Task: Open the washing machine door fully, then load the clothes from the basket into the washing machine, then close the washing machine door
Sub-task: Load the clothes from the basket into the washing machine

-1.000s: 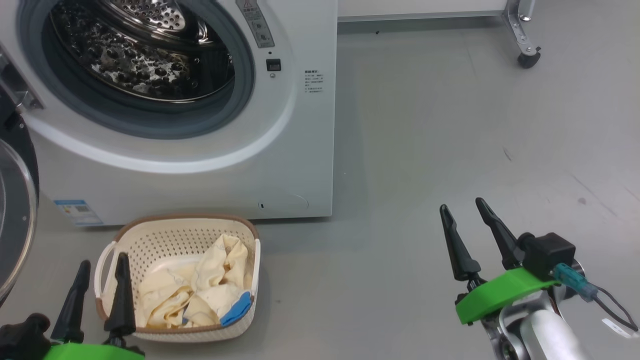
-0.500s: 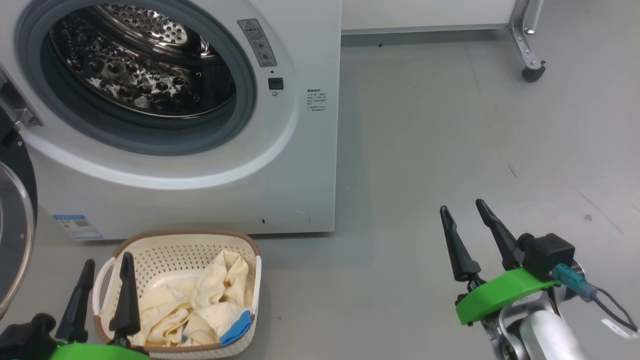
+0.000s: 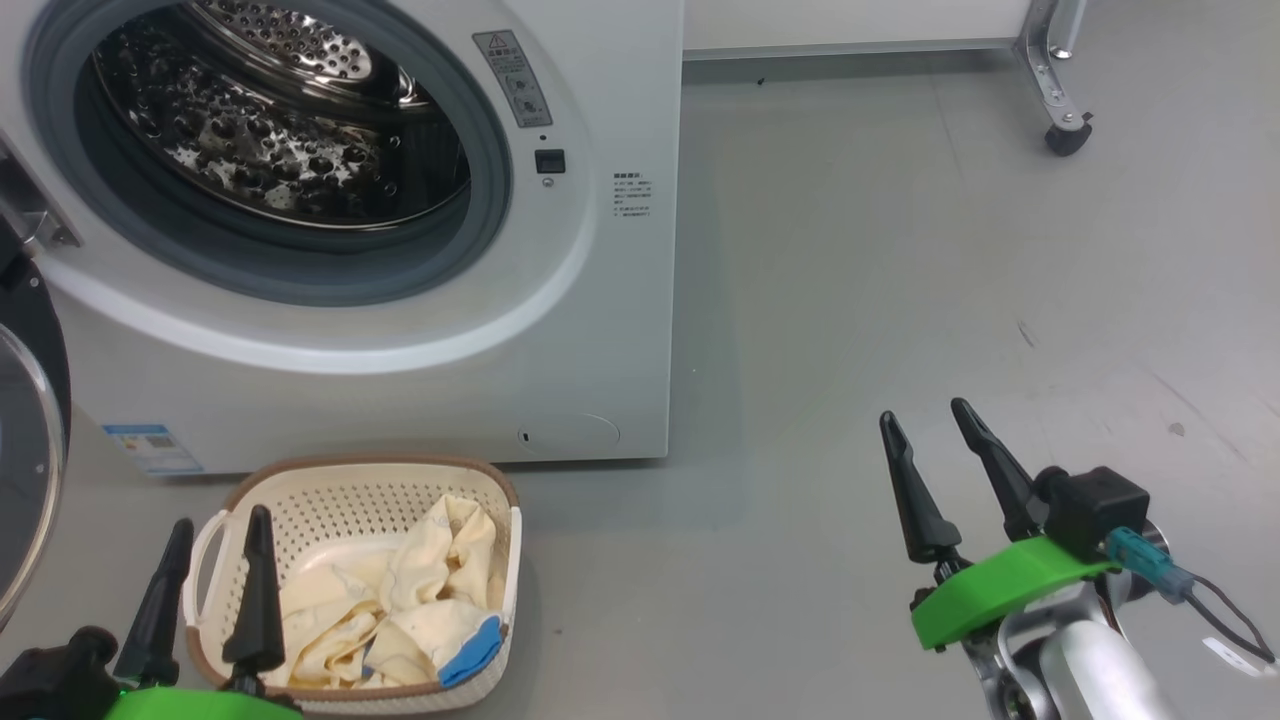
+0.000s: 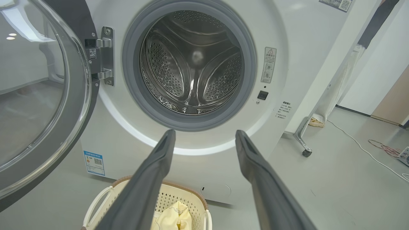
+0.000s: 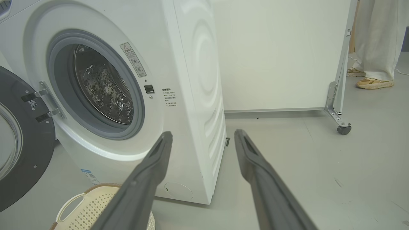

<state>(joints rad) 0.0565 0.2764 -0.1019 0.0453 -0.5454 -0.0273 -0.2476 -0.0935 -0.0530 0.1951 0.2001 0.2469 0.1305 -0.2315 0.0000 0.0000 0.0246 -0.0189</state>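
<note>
With the clothes (image 3: 400,600) heaped in the basket (image 3: 370,465) directly in front of the washing machine (image 3: 600,300), the washing machine door (image 4: 73,127) swung open, and the left gripper (image 3: 220,520) and right gripper (image 3: 922,410) both spread wide and empty, 1 badly aimed pinch could snag the perforated wall and lift the basket too.

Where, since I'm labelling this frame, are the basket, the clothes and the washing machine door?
basket (image 3: 350,500): head view, bare perforated back wall.
clothes (image 3: 430,590): head view, middle of the cream heap.
washing machine door (image 4: 32,95): left wrist view, clear glass bowl.
</note>
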